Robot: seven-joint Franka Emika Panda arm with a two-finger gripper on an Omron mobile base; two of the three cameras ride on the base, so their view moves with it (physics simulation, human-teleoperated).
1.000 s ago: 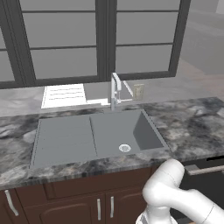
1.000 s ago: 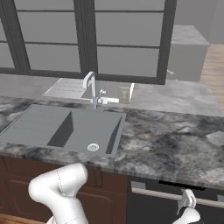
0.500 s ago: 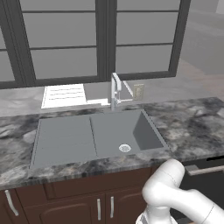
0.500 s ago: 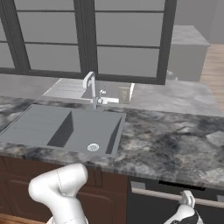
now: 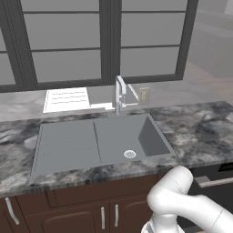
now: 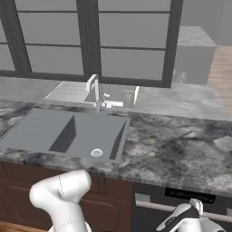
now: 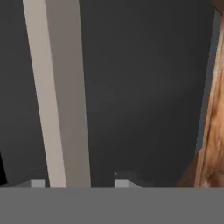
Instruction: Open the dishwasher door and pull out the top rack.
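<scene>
In the left base view the sink [image 5: 68,145] lies at left in the marbled counter [image 5: 200,132], the faucet [image 5: 119,93] upright behind its basin, brown cabinets [image 5: 82,214] below, and the white arm [image 5: 182,200] bending down at lower right. Right of the arm is the dark door [image 5: 218,195] under the counter edge, its silver handle [image 5: 214,181] running along the top. All of this but the door, which has tipped out a little, sits just as it did a second ago, so the base has not driven. In the right base view the sink [image 6: 41,131] and faucet [image 6: 94,90] are again at left. The door [image 6: 149,219] stands at lower right, slightly open, its top tipped out from under the counter, with the handle [image 6: 154,206] across its top. The gripper [image 6: 195,207] is at the right end of that bar, moved and turned since the earlier pictures. The jaws are wide apart. In the hand view the handle [image 7: 61,96] runs as a pale bar up the left side against the dark door [image 7: 140,87], with a strip of wooden floor [image 7: 214,131] along the right edge. The gripper [image 7: 78,183] straddles the bar, one of its fingertips [image 7: 37,183] on each side, but not closed on the handle.
</scene>
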